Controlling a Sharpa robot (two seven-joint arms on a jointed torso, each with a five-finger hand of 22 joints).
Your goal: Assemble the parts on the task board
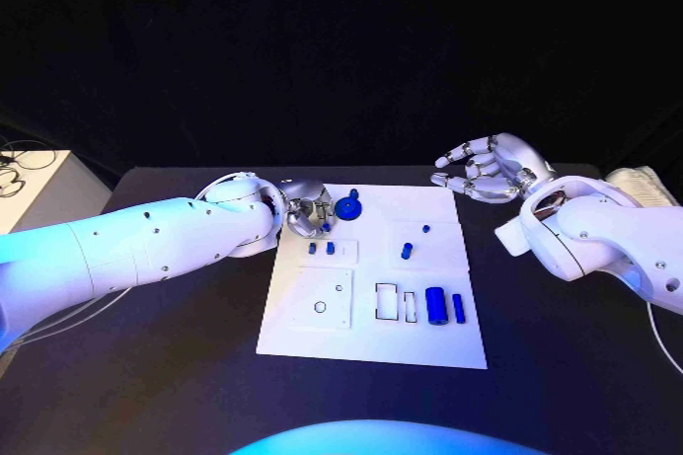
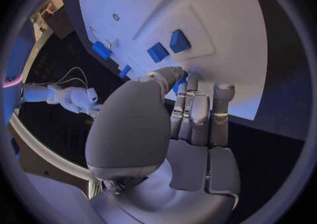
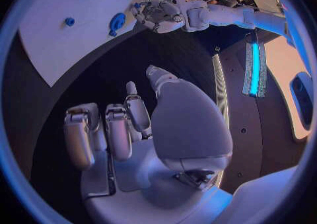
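The white task board (image 1: 373, 332) lies in the middle of the black table. My left hand (image 1: 305, 210) hovers over its far left corner, fingers curled, and seems to pinch a small blue part (image 2: 180, 81) between thumb and fingers. Just beside that hand lies a round blue part with a handle (image 1: 351, 208). Two small blue blocks (image 1: 321, 248) sit below it, also seen as blue blocks (image 2: 168, 47) in the left wrist view. A blue cylinder (image 1: 435, 305) lies at the board's right. My right hand (image 1: 492, 169) floats beyond the far right corner, fingers apart, holding nothing.
Two small blue pegs (image 1: 415, 240) sit on the board's right half, and a thinner blue piece (image 1: 457, 307) lies beside the cylinder. Rectangular slots (image 1: 396, 302) and a square plate with a hole (image 1: 322, 299) mark the board's near half. A white box (image 1: 36, 184) stands at the table's left.
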